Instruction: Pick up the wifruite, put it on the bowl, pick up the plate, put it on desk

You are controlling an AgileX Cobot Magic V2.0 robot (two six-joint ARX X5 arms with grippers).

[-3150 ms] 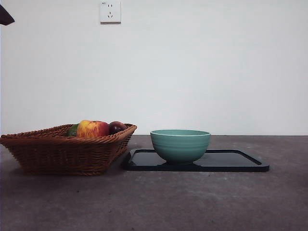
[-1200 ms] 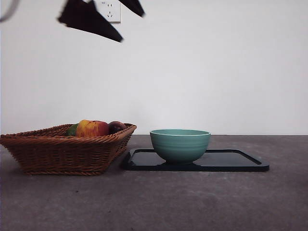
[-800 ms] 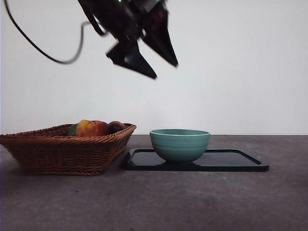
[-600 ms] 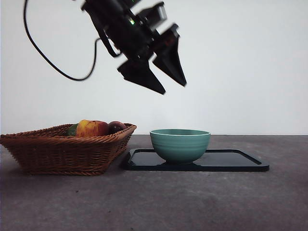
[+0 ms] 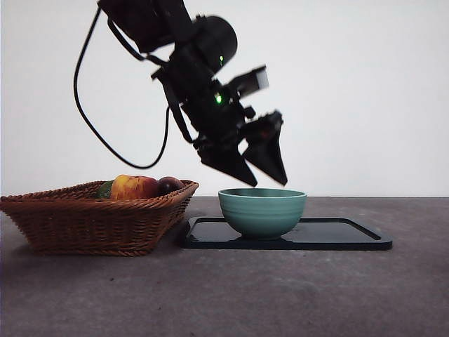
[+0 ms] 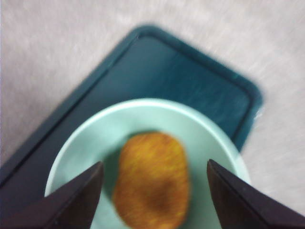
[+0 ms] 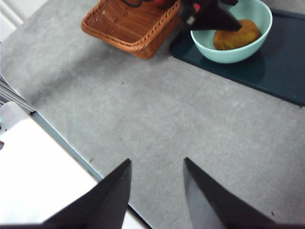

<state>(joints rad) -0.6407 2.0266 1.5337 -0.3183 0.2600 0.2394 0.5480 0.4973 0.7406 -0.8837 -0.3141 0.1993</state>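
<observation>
The teal-green bowl (image 5: 262, 212) stands on the flat dark plate (image 5: 337, 235) on the desk (image 5: 224, 295). In the left wrist view a brown-orange oval wifruite (image 6: 152, 181) lies inside the bowl (image 6: 200, 138); the bowl's wall hides it in the front view. My left gripper (image 5: 269, 181) hangs just above the bowl's rim, tilted, its jaws open and empty on either side of the fruit (image 7: 236, 36) below. My right gripper (image 7: 157, 162) is open and empty, high over the bare desk (image 7: 167, 105), well away from the bowl (image 7: 224, 52).
A brown wicker basket (image 5: 91, 221) holding an apple (image 5: 135, 187) and other fruit sits just left of the plate. A black cable loops from the left arm above the basket. The desk's edge (image 7: 62, 138) runs close beside the right gripper.
The left arm has come in from the upper left and dropped down to the right until its open jaws hang just over the bowl. Bowl, plate and basket have not moved.
</observation>
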